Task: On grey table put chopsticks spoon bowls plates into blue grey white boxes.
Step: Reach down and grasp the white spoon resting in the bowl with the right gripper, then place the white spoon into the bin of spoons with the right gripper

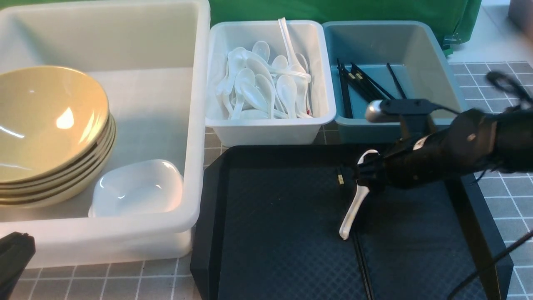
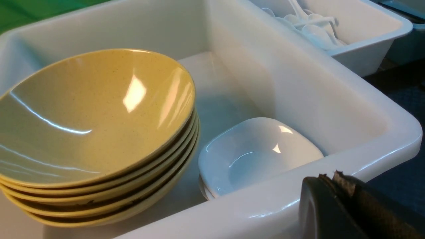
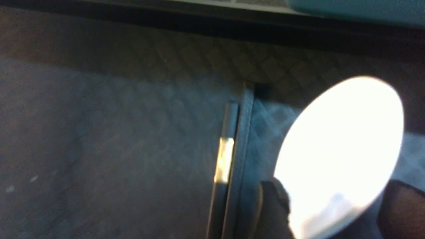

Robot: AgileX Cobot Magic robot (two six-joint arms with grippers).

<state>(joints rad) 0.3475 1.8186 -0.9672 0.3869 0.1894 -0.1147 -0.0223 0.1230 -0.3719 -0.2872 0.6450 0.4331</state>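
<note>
The big white box (image 1: 200, 125) holds stacked bowls (image 1: 46, 121) and plates. On the black tray (image 1: 270, 233), the right gripper (image 1: 366, 171) straddles the scoop of the spoon (image 1: 354, 208) (pinched or not, I cannot tell), with chopsticks (image 1: 361, 262) just beside it. The left gripper (image 2: 332, 179), closed and empty, hangs near the box.

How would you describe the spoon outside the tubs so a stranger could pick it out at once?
Start at the black diamond-textured tray on the grey table. Right of its middle is one white soup spoon, its scoop at the right end effector. Unlike the spoons heaped in the small white tub, it is alone, beside black chopsticks.
</note>
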